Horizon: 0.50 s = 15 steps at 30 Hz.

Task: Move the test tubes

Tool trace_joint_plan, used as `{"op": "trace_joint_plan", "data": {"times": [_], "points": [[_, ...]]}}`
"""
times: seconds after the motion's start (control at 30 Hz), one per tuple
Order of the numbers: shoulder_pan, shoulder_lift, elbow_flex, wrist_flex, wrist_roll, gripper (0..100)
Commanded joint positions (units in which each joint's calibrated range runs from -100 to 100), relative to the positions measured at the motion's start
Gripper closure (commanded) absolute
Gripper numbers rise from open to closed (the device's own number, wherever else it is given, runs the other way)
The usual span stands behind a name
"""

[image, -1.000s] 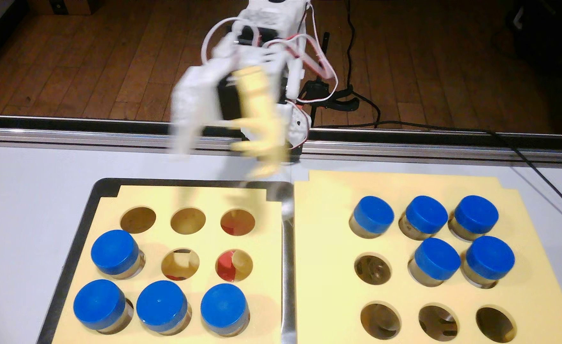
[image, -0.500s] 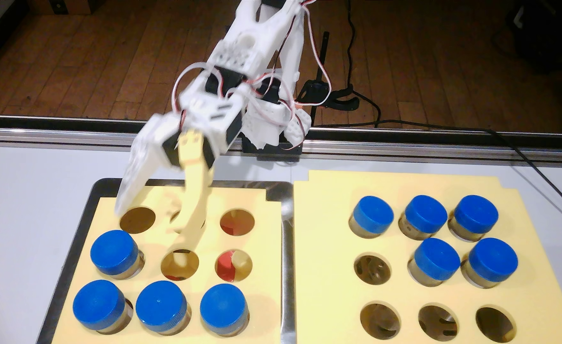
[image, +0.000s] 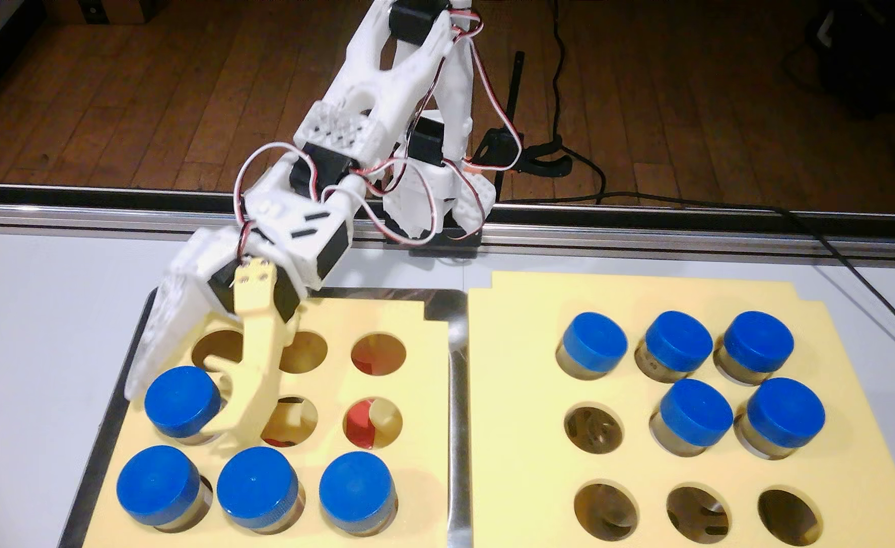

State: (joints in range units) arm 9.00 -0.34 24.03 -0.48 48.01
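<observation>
— Tubes first, nearest the camera: what stands in the front row of the pale yellow foam rack with nine round holes (image: 424, 369) on the left of the fixed view?

— Three clear plastic test tubes with wide round blue ribbed screw caps, side by side: the front-left tube (image: 158, 483), the front-middle tube (image: 258, 487) and the front-right tube (image: 357, 490). That rack sits inside a shiny metal tray with a dark rim (image: 458, 421).

— And behind them?

— One more blue-capped tube, the middle-row tube (image: 183, 400), in the left hole of the middle row. The other two holes of that row and all three of the back row hold no tube.

— Where is the white two-finger gripper with one cream-yellow finger (image: 179, 416)?

— Down around that middle-row tube. The white finger (image: 158, 337) hangs at the cap's left, the cream finger (image: 255, 390) at its right. The jaws stand apart, straddling the cap; whether either finger touches it, I cannot tell.

— The right side?

— A second pale yellow foam rack (image: 519, 379) lies on the white table (image: 39, 316), just beside the tray. Its front row is bare; the middle row carries two tubes (image: 698, 413) in the centre and right holes; the back row has three tubes (image: 680, 342).

— Farther still?

— The white arm (image: 382, 89) rises from the table's far edge, red-and-white wires looping along it, a brown wooden floor (image: 171, 95) beyond.
</observation>
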Motion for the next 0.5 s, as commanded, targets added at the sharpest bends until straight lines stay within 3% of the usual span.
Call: {"op": "trace_joint_plan", "data": {"times": [0.0,0.2,0.47], "points": [[0.15,0.82,-3.92,-1.01,0.16,70],[-0.07,0.38,-4.19,-1.01,0.16,87],[-0.15,-1.27,-5.64,3.33,0.16,90]]}}
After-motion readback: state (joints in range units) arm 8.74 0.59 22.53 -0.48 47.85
